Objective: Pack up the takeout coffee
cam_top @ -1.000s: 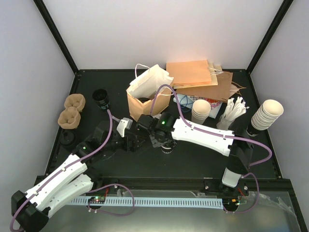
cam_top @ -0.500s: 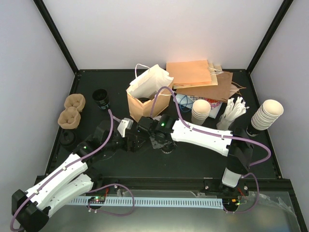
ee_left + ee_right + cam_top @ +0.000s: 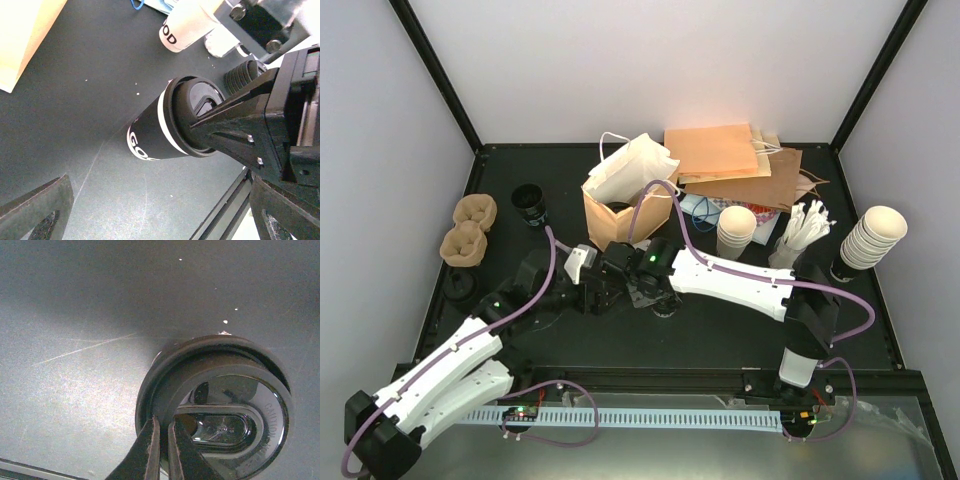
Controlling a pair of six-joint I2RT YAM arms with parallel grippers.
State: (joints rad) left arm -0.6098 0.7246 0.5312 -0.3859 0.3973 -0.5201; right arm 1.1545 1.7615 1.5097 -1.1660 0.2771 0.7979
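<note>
One lidded takeout coffee cup (image 3: 150, 137), dark-sleeved, stands mid-frame in the overhead view on the black table (image 3: 75, 100). The right gripper (image 3: 162, 437) is clenched on its lid rim. The left gripper (image 3: 160, 220) gapes beside it. One two-cup pulp carrier sits at left.

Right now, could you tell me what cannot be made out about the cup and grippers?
Top view: lidded cup mostly hidden under the right gripper.
Both wrist views: cup's contents covered by the black lid.
Left wrist view: left gripper, fingers cut off by the bottom edge.

Robot lab booth, white walls (image 3: 650, 70), black frame (image 3: 435, 72)
</note>
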